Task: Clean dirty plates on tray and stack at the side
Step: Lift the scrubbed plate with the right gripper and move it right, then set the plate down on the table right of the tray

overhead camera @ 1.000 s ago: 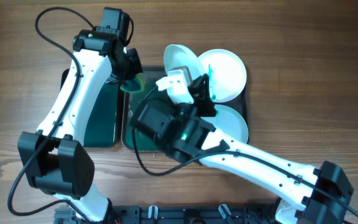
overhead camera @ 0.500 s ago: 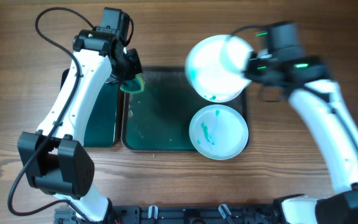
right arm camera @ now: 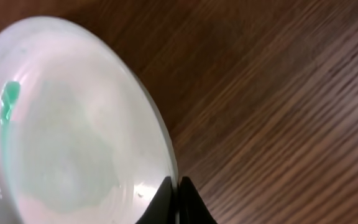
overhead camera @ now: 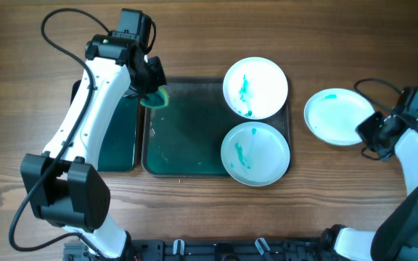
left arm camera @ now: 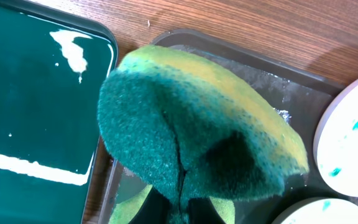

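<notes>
Two white plates with green smears lie on the dark tray [overhead camera: 187, 138]: one at the back right [overhead camera: 255, 87], one at the front right [overhead camera: 255, 154]. My left gripper [overhead camera: 153, 93] is shut on a green and yellow sponge [left arm camera: 191, 143] over the tray's back left corner. My right gripper [overhead camera: 369, 132] is shut on the rim of a third white plate [overhead camera: 334, 116], [right arm camera: 67, 124] with a green smear, out over the wood to the right of the tray.
A second dark green tray [overhead camera: 116, 134] lies left of the main tray, partly under my left arm. Bare wooden tabletop [overhead camera: 339, 43] surrounds the trays.
My right arm carried the third plate from above the tray out to the right, over the table beside the tray. My left gripper and sponge have stayed put.
</notes>
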